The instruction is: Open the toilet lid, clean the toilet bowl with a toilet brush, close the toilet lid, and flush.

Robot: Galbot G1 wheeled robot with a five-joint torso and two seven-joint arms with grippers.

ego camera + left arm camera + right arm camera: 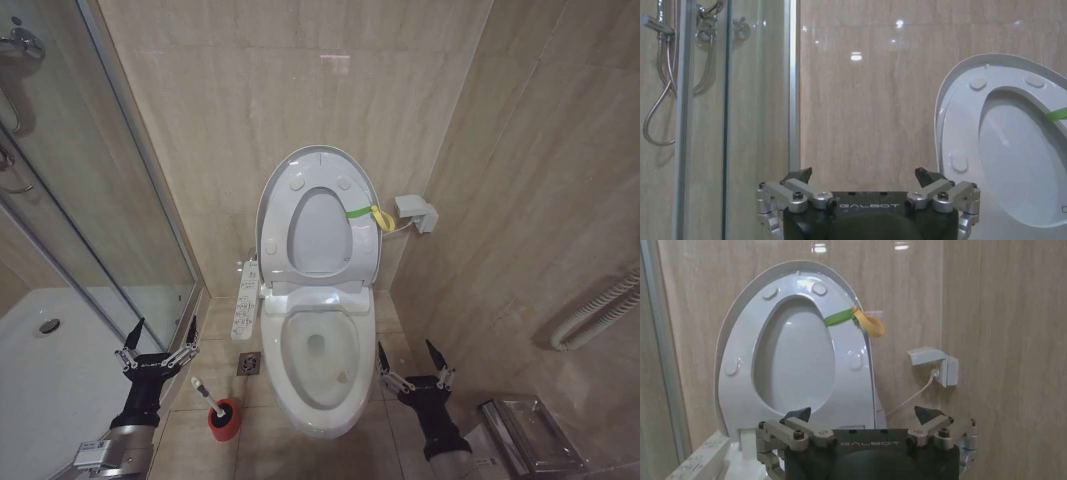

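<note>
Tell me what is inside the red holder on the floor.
The toilet brush stands in the red holder, left of the toilet bowl. Its thin white handle leans up and out; the black head sits at the holder's mouth. The holder's bottom is hidden.

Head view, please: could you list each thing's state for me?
lid: raised against the wall
seat: raised too
bowl: uncovered
brush: standing in its holder
left claw: open, holding nothing
right claw: open, holding nothing
</note>
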